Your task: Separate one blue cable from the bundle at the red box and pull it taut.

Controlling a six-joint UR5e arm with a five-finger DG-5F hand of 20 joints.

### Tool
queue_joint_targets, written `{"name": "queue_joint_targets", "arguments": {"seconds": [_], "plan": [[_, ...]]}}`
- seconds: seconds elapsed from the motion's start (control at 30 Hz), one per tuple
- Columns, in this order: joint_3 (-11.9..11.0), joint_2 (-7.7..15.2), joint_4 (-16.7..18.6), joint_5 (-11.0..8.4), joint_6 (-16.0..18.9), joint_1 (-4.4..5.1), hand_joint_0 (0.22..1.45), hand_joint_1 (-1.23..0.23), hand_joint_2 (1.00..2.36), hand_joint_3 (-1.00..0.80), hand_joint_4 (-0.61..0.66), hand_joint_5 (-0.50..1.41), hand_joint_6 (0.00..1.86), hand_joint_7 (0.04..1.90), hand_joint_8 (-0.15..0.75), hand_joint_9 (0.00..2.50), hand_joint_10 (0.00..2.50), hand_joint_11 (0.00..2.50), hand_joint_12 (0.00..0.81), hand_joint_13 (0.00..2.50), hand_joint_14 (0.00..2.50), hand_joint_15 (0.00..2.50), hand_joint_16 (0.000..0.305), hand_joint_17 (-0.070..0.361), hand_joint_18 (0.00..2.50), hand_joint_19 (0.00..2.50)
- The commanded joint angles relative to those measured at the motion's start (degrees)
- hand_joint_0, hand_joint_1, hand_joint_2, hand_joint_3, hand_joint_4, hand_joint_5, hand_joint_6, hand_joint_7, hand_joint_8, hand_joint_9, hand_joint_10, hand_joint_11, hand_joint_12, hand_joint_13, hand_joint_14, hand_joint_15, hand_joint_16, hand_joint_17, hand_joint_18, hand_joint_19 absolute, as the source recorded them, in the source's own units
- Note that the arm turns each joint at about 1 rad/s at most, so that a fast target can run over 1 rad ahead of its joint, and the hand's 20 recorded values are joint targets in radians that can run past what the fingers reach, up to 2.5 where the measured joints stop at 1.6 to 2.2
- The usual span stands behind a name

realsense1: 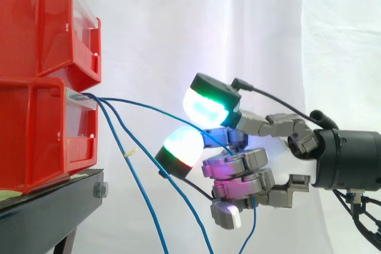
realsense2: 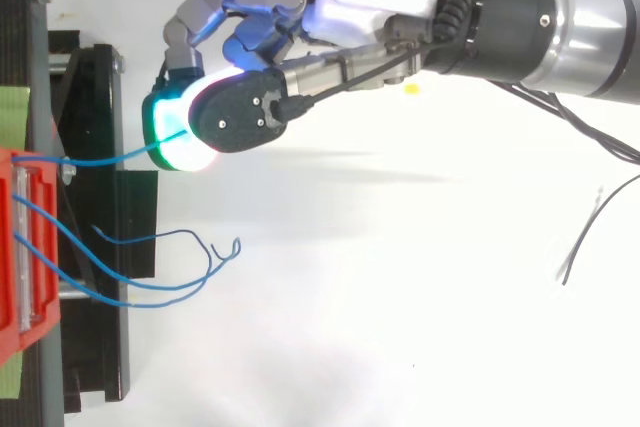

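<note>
Nearest is the hand (realsense1: 262, 171), with its fingers curled in and the blue cable (realsense1: 155, 108) caught among them, so it counts as closed on the cable rather than wide or narrow. From the grip, the cable leads away past the fingertips to the red box (realsense1: 36, 135), which sits well apart on that side. It passes just under the upper pad (realsense1: 205, 108) and above the lower one (realsense1: 178, 147), and its tail drops out below the knuckles. From above, the same cable (realsense2: 100, 159) runs almost straight from the box to the green pad. From the side it shows a slight bow, so I judge it separated but not quite taut.

Two loose cables (realsense2: 150, 240) leave the box beside it and hang down below and ahead of the fingertips. One passes near the underside of the lower pad.

Several things could go wrong:
- **Slipping:** the cable is thin against thick rounded pads, so a pull away from the box could let it slide through the grip instead of tightening.
- **Snagging:** the loose cable near the lower pad could catch and be dragged along, which would undo the separation.
- **Overpulling:** too hard a pull might draw the cable out of the box, or shift the box on its stand (realsense1: 59, 200).
</note>
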State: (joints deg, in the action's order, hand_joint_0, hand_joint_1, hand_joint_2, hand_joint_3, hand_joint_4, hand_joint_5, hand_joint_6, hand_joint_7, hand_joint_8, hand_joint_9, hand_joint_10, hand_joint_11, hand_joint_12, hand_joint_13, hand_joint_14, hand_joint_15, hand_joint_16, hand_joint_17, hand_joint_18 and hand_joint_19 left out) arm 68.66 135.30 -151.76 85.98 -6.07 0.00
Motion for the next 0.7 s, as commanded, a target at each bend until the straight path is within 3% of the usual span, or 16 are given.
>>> {"name": "queue_joint_targets", "arguments": {"seconds": [0.0, 0.07, 0.13, 0.27, 0.33, 0.47, 0.67], "plan": [[-0.02, 0.22, 0.15, -0.02, 0.80, -0.36, 0.59, -0.52, 1.01, -0.35, 0.09, -0.18, 0.93, 0.95, 0.258, 0.78, 1.83, 1.33, 0.330, 1.03, 1.79, 1.48, 0.024, 0.055, 0.86, 1.07], [-0.02, 0.22, 0.06, -0.02, 1.24, -0.44, 0.58, -0.53, 1.01, -0.29, 0.10, -0.18, 0.93, 0.96, 0.257, 0.77, 1.81, 1.33, 0.326, 1.02, 1.82, 1.47, 0.024, 0.054, 0.85, 1.08], [-0.02, 0.22, 0.15, -0.02, 1.68, -0.71, 0.58, -0.57, 1.01, -0.24, 0.11, -0.18, 0.94, 0.92, 0.293, 0.76, 1.98, 1.20, 0.358, 1.02, 1.97, 1.33, 0.030, 0.068, 0.88, 1.05], [0.07, 0.22, 0.41, -0.02, 2.29, -1.15, 0.58, -0.66, 1.01, -0.19, 0.04, -0.18, 0.94, 0.89, 0.292, 0.75, 2.01, 1.16, 0.358, 1.02, 1.99, 1.31, 0.032, 0.071, 0.88, 1.05], [-0.02, 0.22, 0.50, -0.11, 2.20, -1.32, 0.58, -0.69, 1.01, -0.28, 0.02, -0.19, 0.94, 0.92, 0.256, 0.75, 1.80, 1.32, 0.322, 1.01, 1.86, 1.40, 0.025, 0.057, 0.83, 1.08], [-0.02, 0.22, 1.20, -0.73, 2.12, -0.88, 0.55, -0.66, 1.00, -0.50, 0.06, -0.19, 0.94, 0.90, 0.260, 0.76, 1.84, 1.28, 0.324, 1.02, 1.84, 1.42, 0.026, 0.058, 0.85, 1.08], [-0.02, 0.22, 1.47, -0.73, 1.33, -0.09, 0.50, -0.55, 1.00, -0.50, 0.11, -0.19, 0.93, 0.86, 0.285, 0.75, 1.95, 1.21, 0.348, 1.03, 1.92, 1.35, 0.029, 0.065, 0.88, 1.06]]}}
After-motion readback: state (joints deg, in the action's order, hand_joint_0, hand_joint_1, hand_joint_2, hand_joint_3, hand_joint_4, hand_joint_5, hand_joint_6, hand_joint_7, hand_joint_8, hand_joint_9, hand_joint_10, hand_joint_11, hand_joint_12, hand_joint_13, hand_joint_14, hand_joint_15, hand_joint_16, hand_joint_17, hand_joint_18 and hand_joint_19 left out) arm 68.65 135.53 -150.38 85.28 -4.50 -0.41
